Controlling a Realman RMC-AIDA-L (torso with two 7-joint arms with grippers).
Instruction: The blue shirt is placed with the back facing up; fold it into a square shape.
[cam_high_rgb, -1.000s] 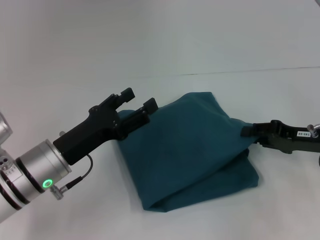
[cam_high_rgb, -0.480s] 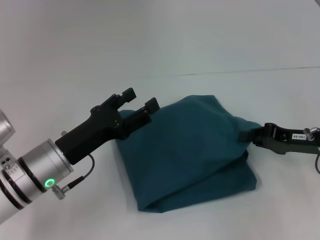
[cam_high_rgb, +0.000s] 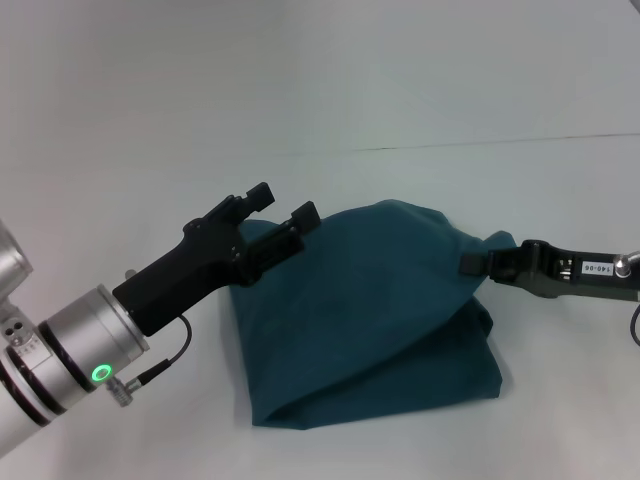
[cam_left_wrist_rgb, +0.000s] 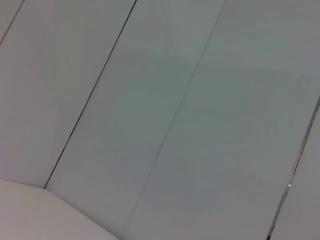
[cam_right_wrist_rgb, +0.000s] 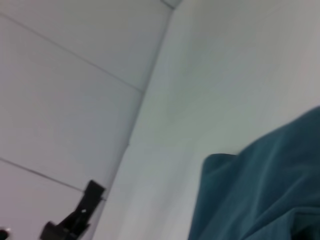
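The blue shirt (cam_high_rgb: 370, 315) lies bunched in a thick, roughly folded heap on the white worktop (cam_high_rgb: 420, 100), seen from the head camera, its plain side up and no lettering visible. The left pincer (cam_high_rgb: 284, 205) sits at the shirt's near-left upper corner with its two black fingers parted and raised; cloth shows behind and below them, but nothing is gripped between the tips. The right pincer (cam_high_rgb: 472, 264) reaches in from the right, its tip pressed against the shirt's right edge where the fabric rises into a peak; its fingers are closed on the cloth.

Against the frame a second ago, the right pincer has travelled leftward toward the middle, and the shirt's right edge has moved with it. The heap has shifted left and nearer the robot, its lowest corner now further left, and the lower right fold has drawn in. The left pincer has slid slightly right and a little lower, its fingers as far apart as before.

The right wrist view shows a rumpled teal fold of the shirt (cam_right_wrist_rgb: 260, 190) against the pale worktop, with the left pincer (cam_right_wrist_rgb: 80, 215) farther off.
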